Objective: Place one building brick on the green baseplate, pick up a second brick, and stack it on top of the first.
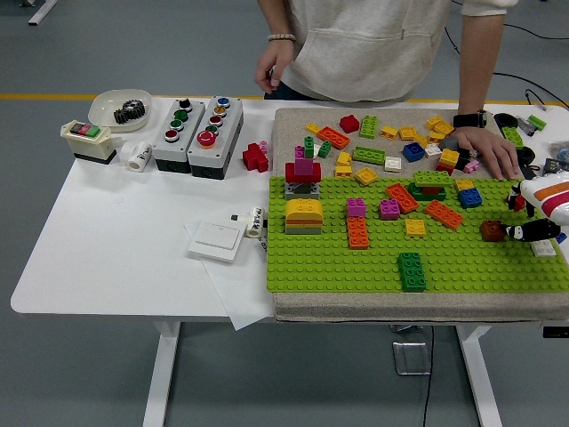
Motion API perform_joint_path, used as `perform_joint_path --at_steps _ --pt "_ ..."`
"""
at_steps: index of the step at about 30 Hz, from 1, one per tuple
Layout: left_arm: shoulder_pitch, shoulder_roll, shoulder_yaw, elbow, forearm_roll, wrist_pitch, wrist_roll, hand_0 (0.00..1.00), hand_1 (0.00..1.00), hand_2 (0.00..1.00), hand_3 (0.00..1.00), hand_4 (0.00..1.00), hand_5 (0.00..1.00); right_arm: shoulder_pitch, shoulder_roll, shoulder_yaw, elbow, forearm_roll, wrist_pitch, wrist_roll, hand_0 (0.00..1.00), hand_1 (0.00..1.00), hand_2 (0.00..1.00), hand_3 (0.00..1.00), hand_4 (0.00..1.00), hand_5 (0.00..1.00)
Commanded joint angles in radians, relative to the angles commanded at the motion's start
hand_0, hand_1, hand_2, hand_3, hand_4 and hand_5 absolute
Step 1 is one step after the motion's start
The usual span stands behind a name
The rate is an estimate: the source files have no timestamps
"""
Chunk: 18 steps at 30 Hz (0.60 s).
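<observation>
The baseplate [462,267], a flat studded sheet of bright green plastic, fills the lower right of the frame and lies on a coarse beige mat [289,124]. Blocky plastic bricks stand on it: a dark green brick [412,271] near its front edge, an orange one [357,232] left of centre, a rounded yellow one [304,213] toward its left end, and a brown brick [492,231] at the right. More loose bricks in mixed colours are scattered on the mat beyond the plate.

At the right edge the robot's right hand [540,229] reaches in, white shell with orange stripe and black fingers [523,233]; the fingertips lie just beside the brown brick, but whether they clamp it cannot be told.

A person in a cream sweatshirt stands at the top. One hand [487,151] rests flat on the mat's far right among the bricks; the other hand [271,64], with a bead bracelet, hangs by the body.

On the smooth white table [107,258], upper left, sit two grey button boxes [197,124], a white dish [111,108] holding a dark metal gear, and a flat white switch plate [216,240] lower down.
</observation>
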Motion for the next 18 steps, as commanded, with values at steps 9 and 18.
perform_joint_path --at_steps 9,18 --pt "-0.002 0.000 0.001 0.000 -0.003 -0.001 0.000 0.811 0.783 0.774 0.599 0.670 0.678 0.000 -0.001 0.004 0.019 0.007 0.009 0.002 0.177 0.227 0.387 0.621 0.857 0.566" --pt "-0.003 0.000 0.003 0.000 -0.003 -0.001 0.000 0.809 0.783 0.773 0.599 0.670 0.677 0.010 -0.003 -0.037 0.024 0.027 0.038 0.016 0.180 0.228 0.388 0.634 0.886 0.573"
